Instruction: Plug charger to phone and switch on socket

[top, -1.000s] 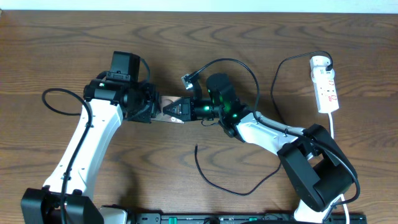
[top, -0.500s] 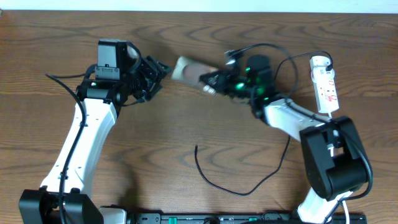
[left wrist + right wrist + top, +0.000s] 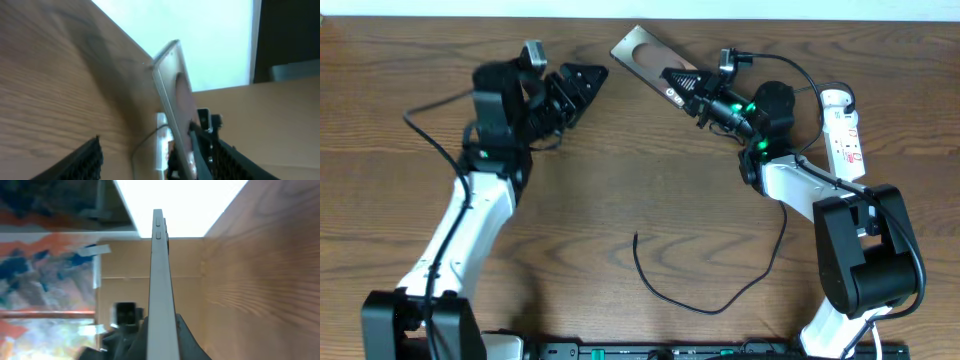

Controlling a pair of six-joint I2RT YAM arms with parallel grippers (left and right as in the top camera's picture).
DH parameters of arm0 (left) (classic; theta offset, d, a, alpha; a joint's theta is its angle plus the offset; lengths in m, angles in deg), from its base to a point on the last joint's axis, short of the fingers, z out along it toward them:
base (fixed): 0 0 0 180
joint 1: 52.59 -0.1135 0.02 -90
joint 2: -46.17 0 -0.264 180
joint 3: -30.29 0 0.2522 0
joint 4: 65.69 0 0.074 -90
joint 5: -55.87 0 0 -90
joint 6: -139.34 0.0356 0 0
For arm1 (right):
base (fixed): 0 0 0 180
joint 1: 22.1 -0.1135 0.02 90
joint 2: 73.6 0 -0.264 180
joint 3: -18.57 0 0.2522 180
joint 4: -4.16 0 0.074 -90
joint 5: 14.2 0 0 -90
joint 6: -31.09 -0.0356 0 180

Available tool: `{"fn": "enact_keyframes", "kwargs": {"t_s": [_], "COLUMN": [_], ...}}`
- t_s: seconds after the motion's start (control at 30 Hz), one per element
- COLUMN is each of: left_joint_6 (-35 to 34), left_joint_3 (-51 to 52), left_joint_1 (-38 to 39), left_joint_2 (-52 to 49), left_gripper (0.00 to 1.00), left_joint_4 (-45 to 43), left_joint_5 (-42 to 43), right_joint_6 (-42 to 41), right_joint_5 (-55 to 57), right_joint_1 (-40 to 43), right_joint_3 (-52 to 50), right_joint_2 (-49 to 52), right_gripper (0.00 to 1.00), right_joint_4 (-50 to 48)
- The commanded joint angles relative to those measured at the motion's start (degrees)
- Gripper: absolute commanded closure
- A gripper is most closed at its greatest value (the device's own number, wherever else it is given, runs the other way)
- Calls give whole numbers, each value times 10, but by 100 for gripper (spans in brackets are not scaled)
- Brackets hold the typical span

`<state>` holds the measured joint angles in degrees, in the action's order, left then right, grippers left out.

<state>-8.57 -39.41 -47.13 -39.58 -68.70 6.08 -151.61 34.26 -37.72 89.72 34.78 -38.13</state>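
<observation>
Clamped on one end of the phone (image 3: 645,55), the right end effector (image 3: 690,88) now carries it alone. A second ago both end effectors met on the phone over the middle of the desk (image 3: 620,180). Since then the right arm has swung it up and away toward the far edge. In the right wrist view the phone (image 3: 160,280) shows edge-on, pinched between the two fingers at its lower end, with its side buttons at the top. In the left wrist view its glossy face (image 3: 175,100) tilts up off the wood.

Just left of the phone, the left end effector (image 3: 586,80) has let go and drawn back. Its fingers (image 3: 85,160) stand apart with nothing between them.

The hand-over looks finished, so my reading is that the phone is being repositioned for plugging. No plugging has begun: the charger (image 3: 705,300) lies slack, well below the phone toward the robot bases. Its free tip points up and is touched by neither arm.

Right of the phone, beyond the right arm, the socket (image 3: 845,140) lies flat near the desk's right edge. It is untouched, and its switch state is too small to read.

The desk is dark wood-grain with only these things on it. Behind the phone, the wrist views show a bright white area, plain tan surfaces and a blurred colourful patch that cannot be made out.
</observation>
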Motion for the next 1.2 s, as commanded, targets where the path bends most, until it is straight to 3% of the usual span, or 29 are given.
{"fn": "enact_keyframes", "kwargs": {"t_s": [0.0,0.1,0.2,0.7,1.17], "left_joint_6": [-122,-174,-211,-219,-217], "left_joint_3": [83,147,185,195,195], "left_joint_1": [-2,-5,-11,-20,-88], "left_joint_2": [1,1,1,1,1], "left_gripper": [34,29,24,20,19], "left_joint_4": [-133,-298,-374,-363,-360], "left_joint_5": [6,-10,-25,-66,-61], "right_joint_6": [-41,-39,-39,35,99], "right_joint_5": [-3,-24,-37,-105,-103], "right_joint_1": [-2,-7,-17,-111,-120], "right_joint_3": [7,7,7,7,7], "right_joint_2": [-5,-5,-5,-5,-5], "right_gripper": [99,99,99,99,99], "right_joint_4": [-12,-12,-12,6,52]}}
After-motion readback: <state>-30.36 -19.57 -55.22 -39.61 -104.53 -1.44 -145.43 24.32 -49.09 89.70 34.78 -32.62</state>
